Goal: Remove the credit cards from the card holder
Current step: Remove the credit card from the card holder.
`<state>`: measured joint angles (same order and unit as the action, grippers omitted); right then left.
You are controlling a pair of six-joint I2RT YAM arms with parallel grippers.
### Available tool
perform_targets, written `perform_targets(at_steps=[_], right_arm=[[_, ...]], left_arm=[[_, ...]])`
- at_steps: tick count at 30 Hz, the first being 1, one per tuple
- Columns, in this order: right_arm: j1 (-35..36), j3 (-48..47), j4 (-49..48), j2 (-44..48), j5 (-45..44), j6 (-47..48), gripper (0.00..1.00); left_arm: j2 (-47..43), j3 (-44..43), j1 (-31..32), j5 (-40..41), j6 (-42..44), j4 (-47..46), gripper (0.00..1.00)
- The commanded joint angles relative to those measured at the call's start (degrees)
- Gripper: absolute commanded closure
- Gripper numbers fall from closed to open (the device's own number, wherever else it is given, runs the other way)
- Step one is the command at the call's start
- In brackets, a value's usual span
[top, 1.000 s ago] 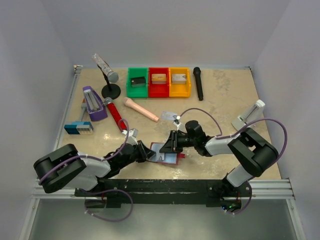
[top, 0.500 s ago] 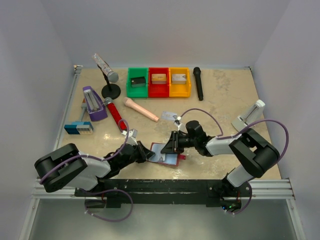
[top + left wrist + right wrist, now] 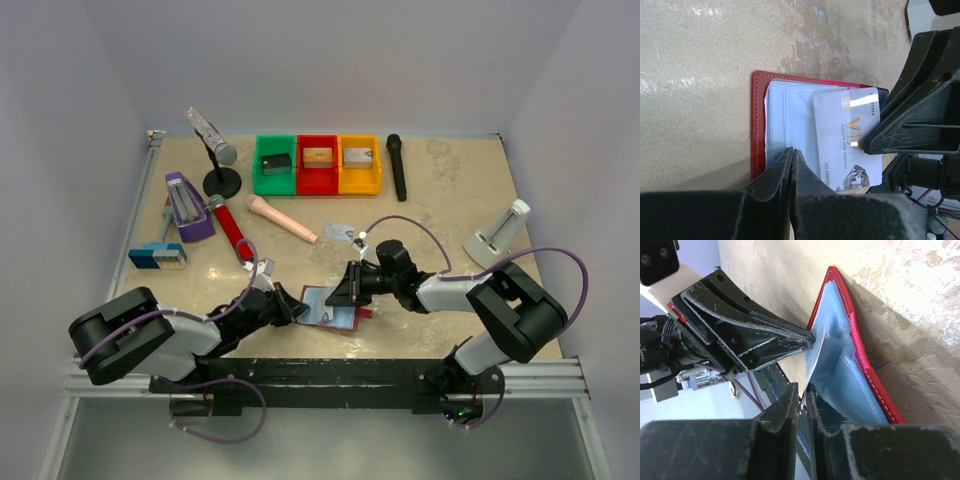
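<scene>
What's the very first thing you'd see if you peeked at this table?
Two black robot arms meet nose to nose near the front edge, the left tool and right tool both at a little red card holder lying open. A silver card pokes out of its pale blue pockets. At the back, green, red and yellow bins sit in a bright row.
</scene>
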<state>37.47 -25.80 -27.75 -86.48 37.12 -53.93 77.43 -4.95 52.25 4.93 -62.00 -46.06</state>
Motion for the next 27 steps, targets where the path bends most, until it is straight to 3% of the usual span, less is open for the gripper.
perform_targets(at_steps=[1, 7, 18, 27], right_arm=[[-0.38, -0.48, -1.96, 1.66, 1.72, 0.93, 0.88], [-0.65, -0.83, 1.28, 2.89, 0.94, 2.16, 1.0], [-3.72, -3.29, 19.29, 12.2, -0.3, 9.63, 1.0], [-4.16, -8.03, 34.24, 23.71, -3.11, 16.92, 1.0]], left_arm=[[0.53, 1.96, 0.57, -0.01, 1.09, 6.6, 0.97], [-1.57, 1.7, 0.57, 0.26, 1.35, 8.26, 0.97], [-6.49, 0.65, 0.49, 1.4, 2.49, 12.75, 0.96], [-21.77, -3.39, 0.05, 3.33, 5.21, 25.83, 0.73]])
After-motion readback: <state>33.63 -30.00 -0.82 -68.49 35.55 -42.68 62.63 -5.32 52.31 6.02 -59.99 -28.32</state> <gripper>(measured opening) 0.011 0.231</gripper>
